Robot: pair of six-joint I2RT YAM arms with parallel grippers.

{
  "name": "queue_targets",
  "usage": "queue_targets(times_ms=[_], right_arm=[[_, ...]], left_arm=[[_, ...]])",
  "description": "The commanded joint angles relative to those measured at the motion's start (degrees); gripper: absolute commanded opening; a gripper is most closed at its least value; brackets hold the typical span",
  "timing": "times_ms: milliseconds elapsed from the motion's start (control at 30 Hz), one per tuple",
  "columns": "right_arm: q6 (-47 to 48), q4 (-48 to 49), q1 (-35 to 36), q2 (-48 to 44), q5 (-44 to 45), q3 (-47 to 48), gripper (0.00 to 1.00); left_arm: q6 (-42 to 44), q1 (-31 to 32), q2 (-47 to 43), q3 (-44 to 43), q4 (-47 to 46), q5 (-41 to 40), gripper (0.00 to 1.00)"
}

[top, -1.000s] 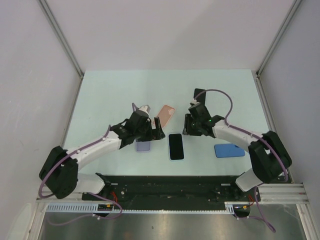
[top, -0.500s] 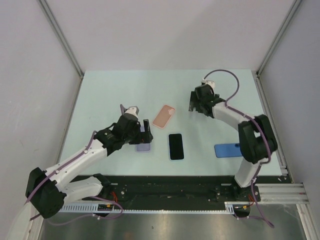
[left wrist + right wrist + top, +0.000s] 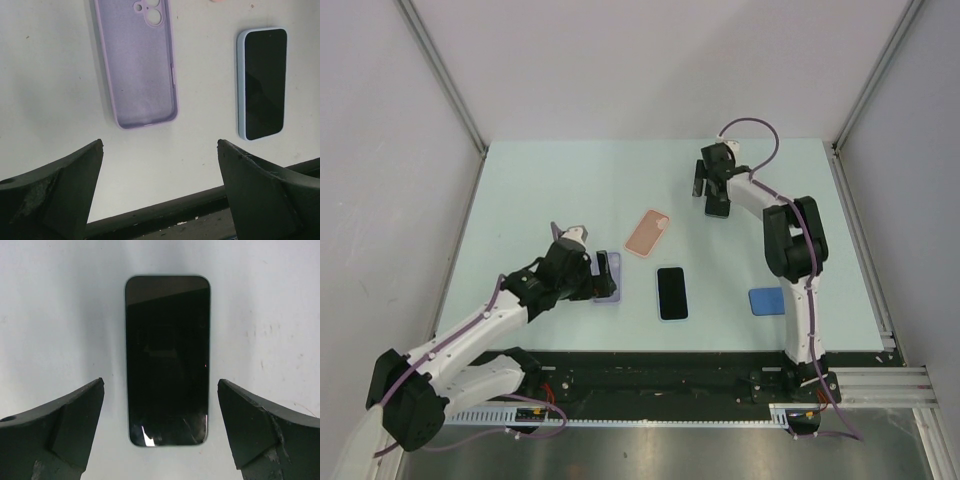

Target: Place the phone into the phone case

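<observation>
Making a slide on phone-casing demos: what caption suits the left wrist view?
Open jaws over an empty lilac phone case, a dark-screened phone lying apart to its right.

Claw (image 3: 160, 385): spread wide, nothing between its two dark fingers (image 3: 65, 425) but open space; they enter at the lower left and lower right corners.

Phone (image 3: 167, 360): lies flat on the pale worktop (image 3: 60, 315), dark screen up, centred ahead of the claw, long side running straight away from it. Its near end falls between the fingers, with a strip of bare worktop on either side; no contact seen. A bright glint marks the screen's near edge.
</observation>
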State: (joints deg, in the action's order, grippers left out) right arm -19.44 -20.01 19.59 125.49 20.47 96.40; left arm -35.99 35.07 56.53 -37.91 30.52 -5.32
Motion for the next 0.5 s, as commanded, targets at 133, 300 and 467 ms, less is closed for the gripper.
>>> queue_targets(times_ms=[133, 300, 467], right_arm=[[-0.5, -4.2, -1.4, 5.4, -2.4, 6.8, 0.97], [-0.7, -3.9, -3.2, 5.6, -6.7, 6.0, 0.95], [2.2, -4.9, -3.4, 6.3, -8.9, 5.3, 0.90]], left_arm=[[-0.2, -0.5, -3.9, 1.2, -2.0, 2.8, 1.00], [-0.6, -1.0, -5.5, 2.7, -2.7, 1.4, 1.00], [-3.6, -1.1, -6.8, 5.0, -4.9, 2.0, 0.98]])
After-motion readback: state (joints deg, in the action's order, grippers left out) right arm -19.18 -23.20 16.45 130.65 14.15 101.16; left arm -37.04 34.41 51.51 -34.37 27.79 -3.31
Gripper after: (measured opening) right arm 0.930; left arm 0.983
